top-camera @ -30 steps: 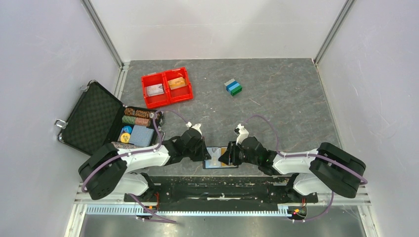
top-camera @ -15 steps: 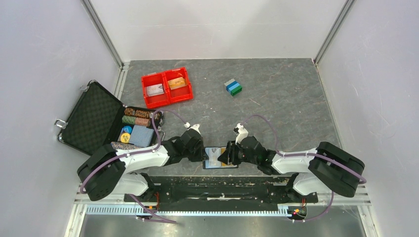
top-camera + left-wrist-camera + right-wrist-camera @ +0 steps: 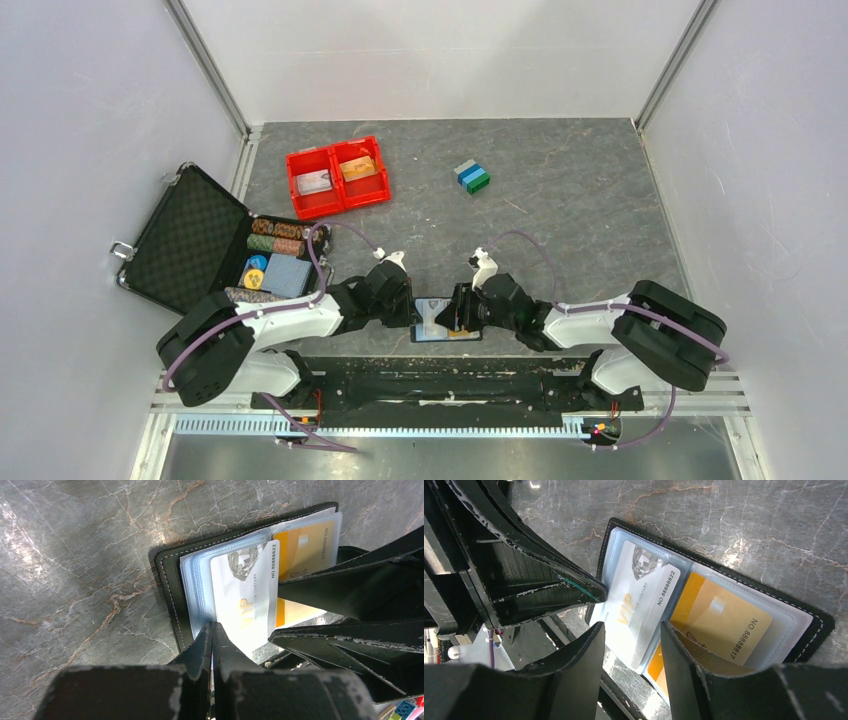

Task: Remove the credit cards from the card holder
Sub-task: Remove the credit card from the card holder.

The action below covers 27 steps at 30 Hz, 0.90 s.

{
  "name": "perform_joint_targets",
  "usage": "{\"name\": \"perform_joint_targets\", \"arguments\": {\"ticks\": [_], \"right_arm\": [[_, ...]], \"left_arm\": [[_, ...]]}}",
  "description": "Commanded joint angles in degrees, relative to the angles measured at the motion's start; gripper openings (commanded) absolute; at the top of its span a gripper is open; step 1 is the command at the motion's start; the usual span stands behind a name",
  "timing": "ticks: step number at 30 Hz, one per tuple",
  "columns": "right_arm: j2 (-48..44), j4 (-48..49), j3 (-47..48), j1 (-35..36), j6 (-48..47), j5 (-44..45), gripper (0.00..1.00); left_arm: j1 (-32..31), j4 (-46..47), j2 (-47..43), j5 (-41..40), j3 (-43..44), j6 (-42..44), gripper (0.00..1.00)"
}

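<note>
The card holder lies open at the table's near edge, black-edged with clear sleeves. A whitish VIP card sticks partly out of a sleeve, beside an orange card still in its sleeve. My left gripper is shut, pinching the sleeve pages at the white card's edge. My right gripper is open, its jaws standing either side of the white card's protruding end, without a grip on it.
A red two-compartment tray holding cards stands at the back left. Stacked grey, blue and green blocks stand at the back centre. An open black case with poker chips lies left. The table's front edge runs right by the holder.
My right gripper has slid a little to the left, further over the holder. The left gripper and the holder have stayed put.
</note>
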Motion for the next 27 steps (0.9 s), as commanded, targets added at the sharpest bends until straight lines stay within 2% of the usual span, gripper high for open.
{"name": "perform_joint_targets", "arguments": {"ticks": [1,7,14,18,25,27], "right_arm": [[1.65,2.33,-0.30,-0.19,1.13,0.00,0.48],[2.11,4.02,-0.80,-0.52,2.02,-0.58,0.49],[3.94,13.91,-4.86,-2.11,6.44,-4.55,0.48],[3.77,16.17,-6.06,-2.68,6.56,-4.89,0.35],[0.41,14.43,-6.77,-3.35,5.15,-3.16,0.02],[-0.26,13.98,-7.05,-3.64,4.95,-3.04,0.00]], "left_arm": [[-0.19,-0.32,1.11,-0.28,-0.92,1.63,0.03],[-0.19,0.02,1.62,0.00,-1.07,1.64,0.03],[-0.17,1.35,2.60,0.81,-1.77,1.20,0.02],[-0.19,1.32,2.29,0.56,-1.89,1.20,0.02],[-0.19,-0.26,2.60,-0.78,-1.28,1.29,0.02],[-0.19,-0.82,2.76,-1.26,-1.10,1.37,0.02]]}}
